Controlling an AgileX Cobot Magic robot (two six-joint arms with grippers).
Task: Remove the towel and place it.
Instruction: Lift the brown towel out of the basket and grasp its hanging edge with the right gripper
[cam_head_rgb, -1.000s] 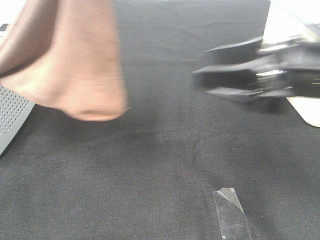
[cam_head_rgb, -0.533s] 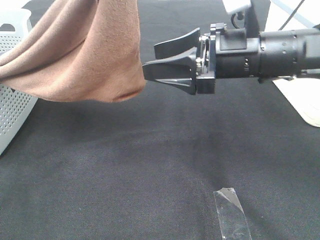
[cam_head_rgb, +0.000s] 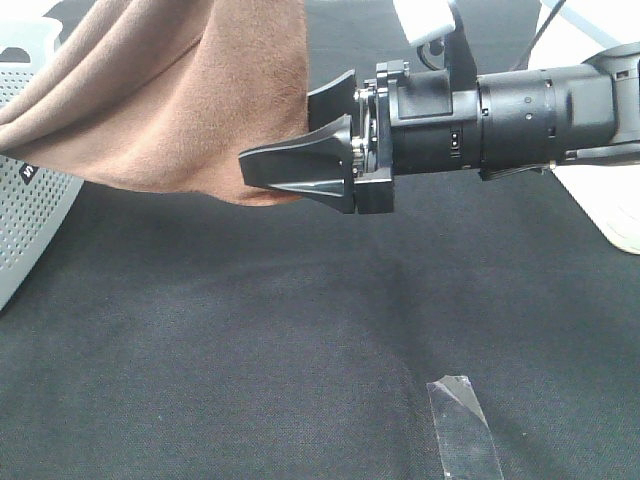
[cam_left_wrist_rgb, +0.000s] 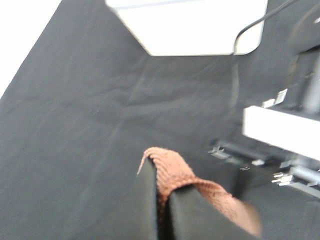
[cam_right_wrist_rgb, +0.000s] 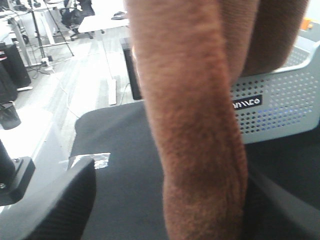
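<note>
The left gripper (cam_left_wrist_rgb: 159, 200) has its jaws pressed together on a bunched fold of the brown terry-cloth towel (cam_head_rgb: 190, 90), which rises out between the two black fingers (cam_left_wrist_rgb: 148, 200) in the left wrist view. The right gripper (cam_head_rgb: 282, 128) comes in level from the right edge of the table with its jaws spread wide. One finger stands on either side of the towel's lower end, and the right wrist view shows a gap between the cloth and the finger on one side. The towel hangs gathered into thick folds, so its long axis runs mostly up and down, and its rounded lower end points at the black table cloth (cam_head_rgb: 300, 330). In the high view that end appears to hang clear of the table cloth. From there the folds slant up and away towards the far left corner. They pass over the rim of a white perforated basket (cam_head_rgb: 30, 215), which stands at the left edge of the table and bears a small dark label. A strip of clear tape (cam_head_rgb: 462, 425) lies flat on the table cloth near the near edge, right of the middle and well apart from the towel.
</note>
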